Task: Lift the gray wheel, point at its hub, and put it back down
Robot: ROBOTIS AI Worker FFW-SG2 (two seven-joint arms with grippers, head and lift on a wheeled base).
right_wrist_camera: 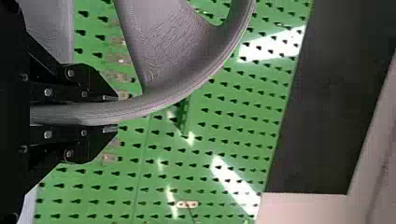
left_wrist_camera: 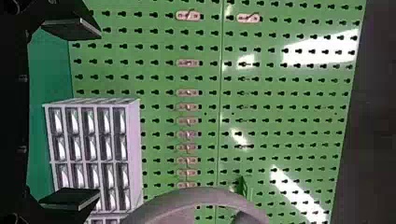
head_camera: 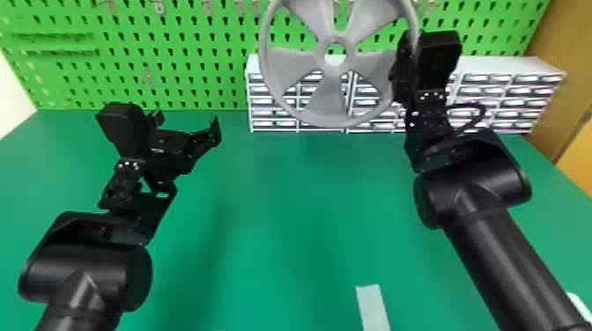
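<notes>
Head view: My right gripper [head_camera: 404, 70] clamps the gray wheel [head_camera: 332, 103] by its rim, holding it upright above the green table [head_camera: 286, 198] and in front of the drawer cabinet [head_camera: 524, 66]. My left gripper [head_camera: 186, 122], empty, stands well apart from it, fingers spread wide. The right wrist view details the rim pinched between two fingers [right_wrist_camera: 95, 84]; the head view takes in the hub [head_camera: 335, 38]. A curved gray edge, probably the wheel's, crosses the left wrist view.

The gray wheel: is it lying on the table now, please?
No, the right gripper holds the wheel up by its rim, above the table.
</notes>
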